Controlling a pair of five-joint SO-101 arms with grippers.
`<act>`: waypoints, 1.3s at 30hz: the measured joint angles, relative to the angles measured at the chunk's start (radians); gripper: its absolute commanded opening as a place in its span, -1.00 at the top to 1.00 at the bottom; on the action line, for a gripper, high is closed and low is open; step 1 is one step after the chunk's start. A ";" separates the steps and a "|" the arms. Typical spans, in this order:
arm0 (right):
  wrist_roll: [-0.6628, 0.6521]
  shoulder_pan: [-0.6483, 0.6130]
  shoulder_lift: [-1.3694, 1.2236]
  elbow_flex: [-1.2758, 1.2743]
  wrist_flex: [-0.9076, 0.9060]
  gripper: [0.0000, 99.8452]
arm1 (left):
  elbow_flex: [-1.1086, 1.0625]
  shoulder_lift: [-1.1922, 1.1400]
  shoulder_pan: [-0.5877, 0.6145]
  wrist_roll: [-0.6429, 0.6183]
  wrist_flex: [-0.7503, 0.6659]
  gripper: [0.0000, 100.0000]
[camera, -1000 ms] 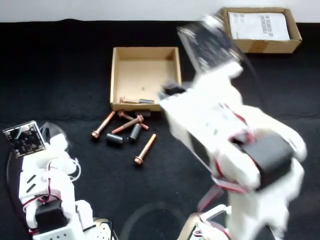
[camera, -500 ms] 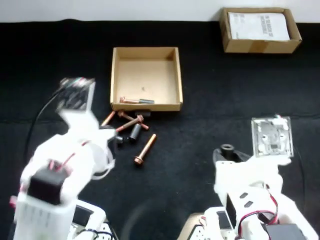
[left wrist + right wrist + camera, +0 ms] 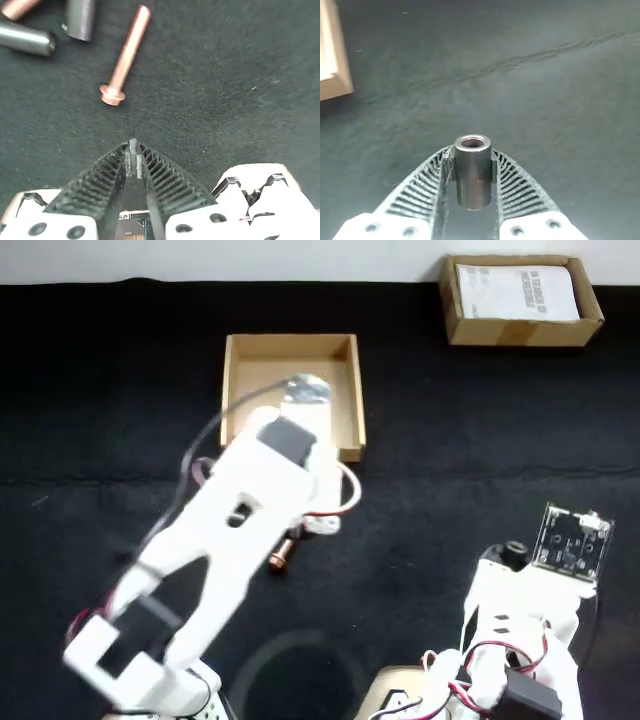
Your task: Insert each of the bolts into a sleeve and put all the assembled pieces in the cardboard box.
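My left gripper [image 3: 132, 148] is shut with nothing in it, low over the black cloth, short of a copper bolt [image 3: 125, 55]. Beyond that bolt lie two dark sleeves [image 3: 80, 17] [image 3: 25, 37] and the end of another bolt [image 3: 17, 6]. In the high view the left arm [image 3: 240, 530] stretches over the loose parts in front of the cardboard box [image 3: 232, 390], and one bolt head [image 3: 278, 560] pokes out beside it. My right gripper [image 3: 471, 152] is shut on an upright dark sleeve [image 3: 472, 170], held at the near right [image 3: 513, 553].
A second cardboard box [image 3: 520, 332] with a printed sheet in it stands at the far right. A corner of the cardboard box [image 3: 332, 50] appears in the right wrist view. Black cloth [image 3: 450, 440] covers the table between the arms.
The left arm has swung up from its near-left rest and out over the loose parts. The right arm has pulled back from the middle to the near right, still holding the sleeve.
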State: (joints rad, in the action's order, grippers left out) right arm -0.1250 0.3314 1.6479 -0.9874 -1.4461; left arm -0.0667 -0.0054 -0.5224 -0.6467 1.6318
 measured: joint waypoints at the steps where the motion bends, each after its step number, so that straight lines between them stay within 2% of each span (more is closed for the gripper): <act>1: -0.006 0.014 0.015 -0.025 0.011 0.99 | 0.009 -0.043 -0.012 -0.011 0.005 0.98; 12: -0.014 0.041 0.123 -0.083 0.028 0.99 | 0.110 -0.423 -0.020 -0.021 0.005 0.98; 21: -0.017 0.040 0.123 -0.083 0.028 0.99 | 0.242 -0.620 -0.008 -0.021 0.005 0.98; 31: -0.060 0.040 0.123 -0.083 0.028 0.99 | 0.328 -0.664 0.215 -0.021 0.005 0.98; 39: -0.066 0.040 0.123 -0.086 0.028 0.99 | 0.560 -0.666 0.396 -0.021 0.006 0.98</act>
State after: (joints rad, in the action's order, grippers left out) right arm -0.1910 0.3713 1.7706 -1.0733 -1.4185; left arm 0.4933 -0.6713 -0.1266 -0.6682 1.6379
